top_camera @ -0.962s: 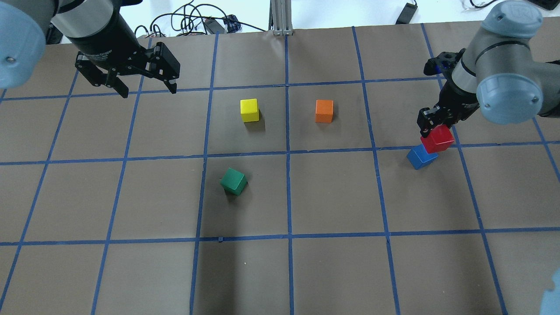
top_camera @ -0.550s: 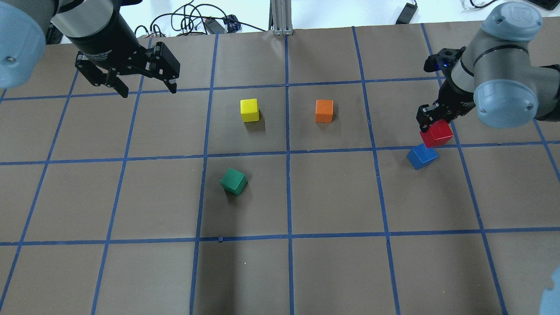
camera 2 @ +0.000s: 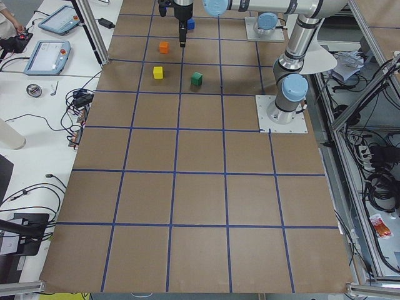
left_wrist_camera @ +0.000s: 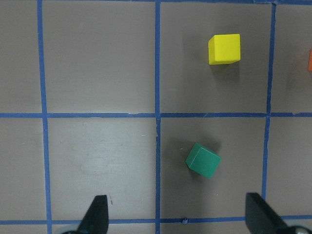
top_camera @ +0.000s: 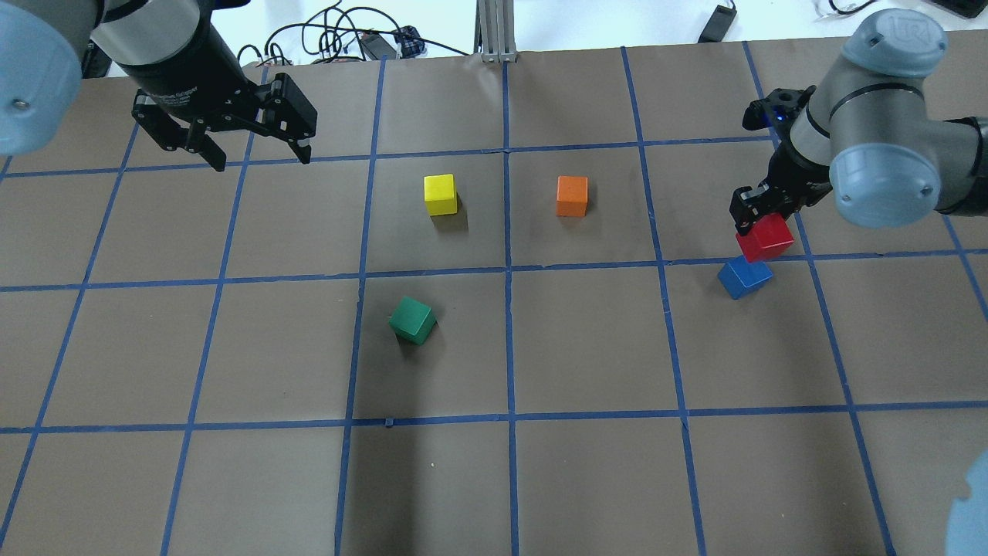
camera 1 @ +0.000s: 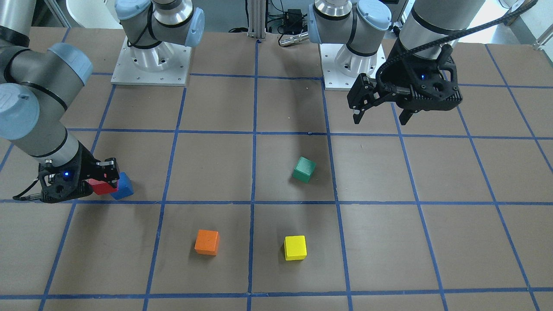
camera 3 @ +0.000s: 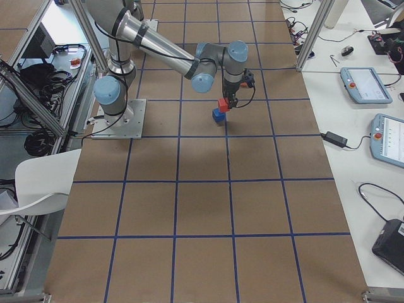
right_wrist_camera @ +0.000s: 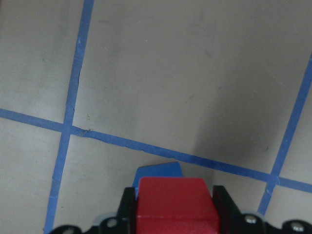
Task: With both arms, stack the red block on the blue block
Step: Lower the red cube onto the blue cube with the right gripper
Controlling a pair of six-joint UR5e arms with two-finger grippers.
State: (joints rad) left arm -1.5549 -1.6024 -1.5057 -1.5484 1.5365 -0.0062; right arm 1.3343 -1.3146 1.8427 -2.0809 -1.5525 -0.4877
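Note:
My right gripper (top_camera: 756,220) is shut on the red block (top_camera: 764,238) and holds it just above the blue block (top_camera: 745,276), offset toward the table's far side. Whether the two blocks touch I cannot tell. The blue block rests on the table on a blue tape line. In the right wrist view the red block (right_wrist_camera: 175,204) sits between the fingers and the blue block (right_wrist_camera: 158,171) peeks out beyond it. My left gripper (top_camera: 261,160) is open and empty, high over the far left of the table, well away from both blocks.
A yellow cube (top_camera: 440,194) and an orange cube (top_camera: 572,195) stand at the middle far side. A green cube (top_camera: 412,320), turned askew, lies nearer the centre. The table (top_camera: 587,479) is brown paper with a blue tape grid.
My right gripper has shifted slightly left and toward the far side with the red block, which now overlaps the blue block less. The left arm has not moved.

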